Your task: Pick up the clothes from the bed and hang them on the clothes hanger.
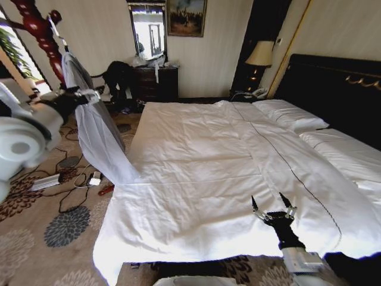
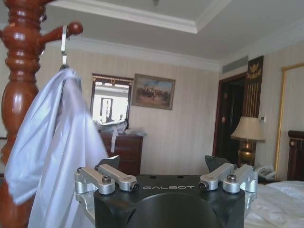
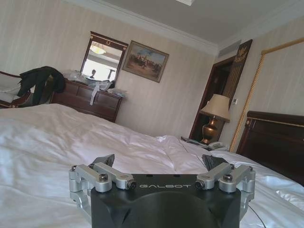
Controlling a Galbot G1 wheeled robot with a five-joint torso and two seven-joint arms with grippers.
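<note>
Already the grey jacket (image 1: pixel 95 128) hangs by its hanger (image 2: pixel 63 45) from the red coat stand (image 1: pixel 37 27), its hem touching the bed (image 1: pixel 196 179). Beside the jacket, the left claw (image 1: pixel 89 94) is spread open and empty. Over the bed's near side, the right claw (image 1: pixel 272 208) is open, holding nothing.

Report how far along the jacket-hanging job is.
Nearly done: the light grey jacket hangs by its hanger's silver hook on the red coat stand, its hem touching the bed. The left end effector is open beside the jacket; the right end effector hovers open over the duvet.
</note>
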